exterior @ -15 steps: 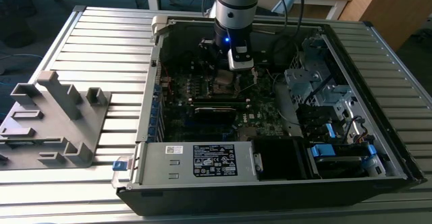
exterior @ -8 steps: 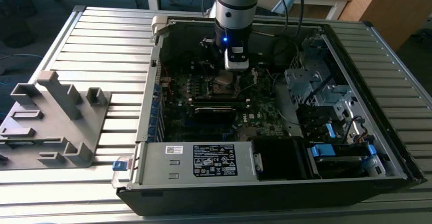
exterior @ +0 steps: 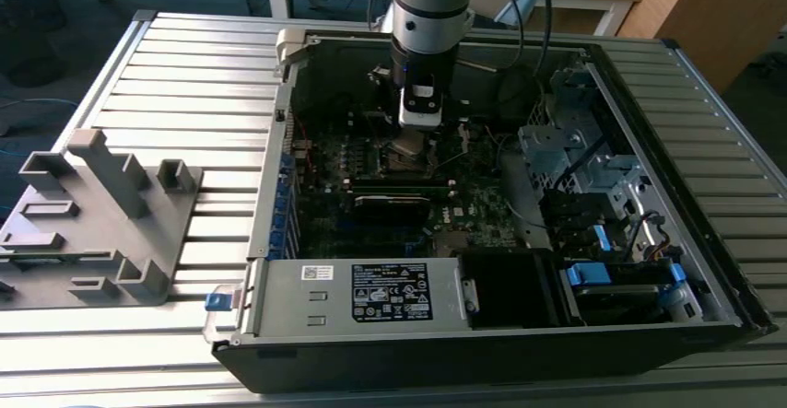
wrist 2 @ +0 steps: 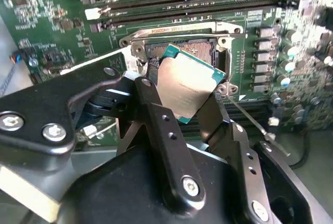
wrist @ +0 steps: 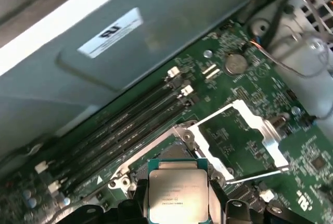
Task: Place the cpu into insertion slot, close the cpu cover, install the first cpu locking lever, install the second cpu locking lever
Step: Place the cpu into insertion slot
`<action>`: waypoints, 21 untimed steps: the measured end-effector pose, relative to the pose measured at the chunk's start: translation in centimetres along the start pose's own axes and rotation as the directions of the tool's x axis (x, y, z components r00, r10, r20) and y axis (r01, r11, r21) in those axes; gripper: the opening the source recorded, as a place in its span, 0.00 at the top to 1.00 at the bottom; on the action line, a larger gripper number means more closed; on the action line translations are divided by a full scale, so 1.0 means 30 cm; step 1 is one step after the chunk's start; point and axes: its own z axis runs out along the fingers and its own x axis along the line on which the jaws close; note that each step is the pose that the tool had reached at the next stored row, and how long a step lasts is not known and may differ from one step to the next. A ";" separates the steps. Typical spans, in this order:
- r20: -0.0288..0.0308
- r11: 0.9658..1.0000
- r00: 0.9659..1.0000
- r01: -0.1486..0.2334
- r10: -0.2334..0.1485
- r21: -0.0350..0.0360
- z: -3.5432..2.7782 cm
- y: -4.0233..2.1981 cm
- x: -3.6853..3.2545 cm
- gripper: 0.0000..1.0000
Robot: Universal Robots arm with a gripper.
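We log the hand [wrist 2: 182,91] pinching the cpu [wrist 2: 191,81] by two opposite edges. The chip sits tilted, just above the insertion slot [wrist 2: 182,50], not yet seated. The cpu cover [wrist: 271,140] lies swung open beside the slot.

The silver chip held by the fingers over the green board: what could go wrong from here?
The cpu, pinched at its edges by the fingers, hangs over the insertion slot and looks angled to it in the second wrist view; lowered like that, it might seat crooked or slip. The cpu cover lies open close beside the slot, so the fingers could knock it.
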 end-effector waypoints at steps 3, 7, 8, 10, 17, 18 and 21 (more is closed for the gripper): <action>0.003 0.998 0.998 -0.055 0.055 -0.001 0.001 0.000 0.000 0.46; 0.007 0.992 0.992 -0.127 0.127 -0.001 0.002 0.000 0.000 0.46; 0.008 0.989 0.989 -0.146 0.146 -0.002 0.003 0.000 0.000 0.46; 0.010 0.983 0.983 -0.182 0.182 -0.002 0.004 0.000 0.000 0.46; 0.012 0.975 0.975 -0.221 0.221 -0.003 0.004 0.000 0.000 0.46; 0.012 0.975 0.975 -0.222 0.222 -0.003 0.004 0.000 0.000 0.46; 0.013 0.971 0.971 -0.241 0.241 -0.003 0.004 0.000 0.000 0.46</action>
